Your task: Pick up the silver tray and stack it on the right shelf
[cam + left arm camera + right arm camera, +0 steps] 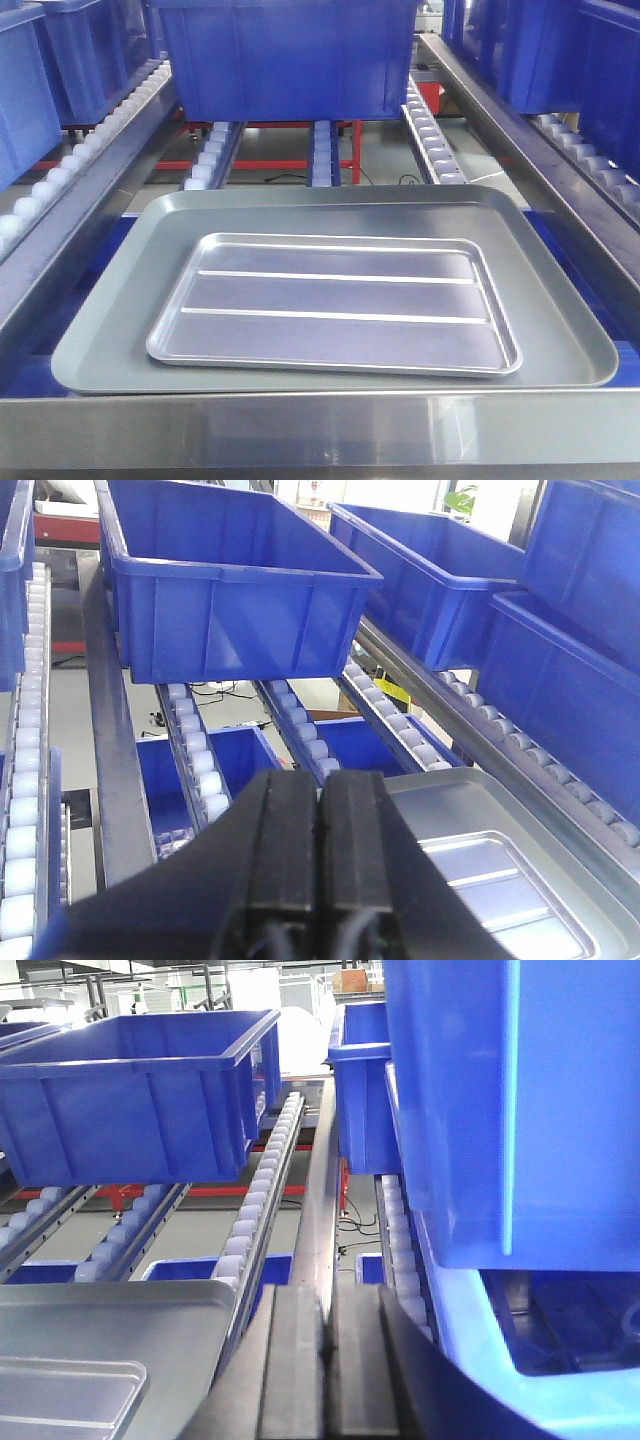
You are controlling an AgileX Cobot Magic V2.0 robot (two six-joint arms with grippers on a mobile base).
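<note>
The silver tray (335,300), shiny with two raised ribs, lies flat inside a larger dull grey tray (110,340) on the middle roller shelf. Neither gripper shows in the front view. In the left wrist view my left gripper (320,780) is shut and empty, above the grey tray's (440,800) near left corner; the silver tray (505,880) lies to its right. In the right wrist view my right gripper (328,1300) is shut and empty, over the steel rail right of the grey tray (120,1325); a silver tray corner (60,1395) shows. The right shelf's rollers (595,165) run at the right.
A steel front lip (320,430) crosses the near edge. A blue bin (285,55) sits on the rollers behind the trays. More blue bins (590,60) fill the right shelf, one close beside my right gripper (500,1110). Another bin (25,90) stands on the left.
</note>
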